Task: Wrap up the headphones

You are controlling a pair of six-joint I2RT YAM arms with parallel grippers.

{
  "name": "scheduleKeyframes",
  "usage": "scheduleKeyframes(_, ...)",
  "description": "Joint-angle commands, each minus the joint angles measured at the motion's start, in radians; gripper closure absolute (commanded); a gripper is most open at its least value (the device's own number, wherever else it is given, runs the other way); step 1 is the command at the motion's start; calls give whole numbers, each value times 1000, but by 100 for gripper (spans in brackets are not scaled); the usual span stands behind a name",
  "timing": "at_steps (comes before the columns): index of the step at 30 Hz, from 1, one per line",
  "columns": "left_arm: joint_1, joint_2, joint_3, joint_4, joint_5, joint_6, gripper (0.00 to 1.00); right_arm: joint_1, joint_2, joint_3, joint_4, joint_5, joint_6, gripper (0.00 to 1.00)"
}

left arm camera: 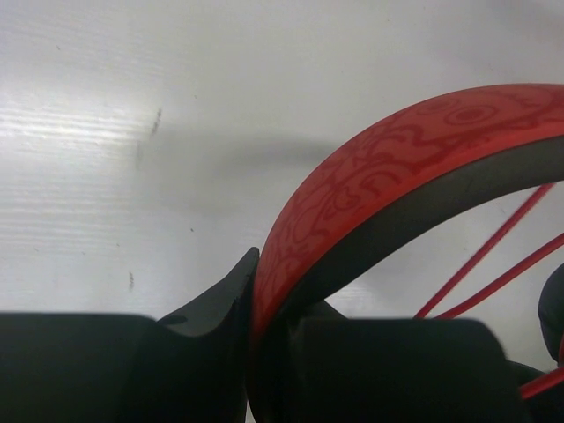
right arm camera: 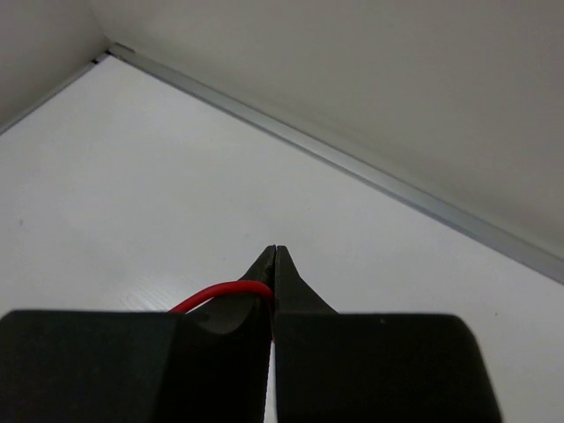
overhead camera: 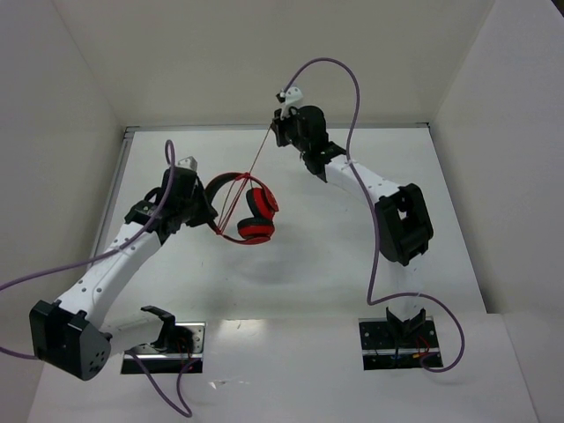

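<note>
The red headphones (overhead camera: 251, 211) are at the table's left middle, with their ear cups (overhead camera: 259, 218) to the right. My left gripper (overhead camera: 208, 210) is shut on the headband (left arm camera: 370, 189), red patterned outside and black inside. The thin red cord (overhead camera: 256, 163) runs taut from the headphones up to my right gripper (overhead camera: 278, 126), held near the back wall. The right gripper (right arm camera: 275, 264) is shut on the cord (right arm camera: 225, 289), which loops out to its left. More strands of cord (left arm camera: 493, 256) cross under the headband.
White walls enclose the table on the left, back and right; a metal strip (right arm camera: 352, 167) marks the back edge. Purple robot cables (overhead camera: 352, 97) arc above the right arm and trail off the left arm (overhead camera: 53, 273). Two black mounts (overhead camera: 397, 339) stand at the near edge.
</note>
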Motion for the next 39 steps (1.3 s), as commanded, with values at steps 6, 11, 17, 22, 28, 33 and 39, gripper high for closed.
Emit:
scheduleKeyframes(6, -1, 55, 74, -127, -176, 191, 100, -27, -90, 178, -21, 56, -19, 98)
scheduleKeyframes(11, -1, 35, 74, -77, -347, 162, 100, -16, -204, 127, -61, 38, 2, 98)
scheduleKeyframes(17, -1, 49, 55, 60, -429, 157, 100, -7, -354, -14, -81, -66, 43, 98)
scheduleKeyframes(22, -1, 121, 66, 98, -585, 164, 100, 64, -423, -52, -124, -184, 137, 98)
scheduleKeyframes(28, -1, 131, 48, 343, -746, 151, 100, 142, -417, 0, -289, -310, 201, 98)
scheduleKeyframes(33, -1, 179, 84, 477, -835, 63, 100, 154, -446, -92, -236, -436, 351, 98)
scheduleKeyframes(39, -1, 277, 147, 559, -823, -118, 100, 173, -375, -111, -123, -552, 486, 98)
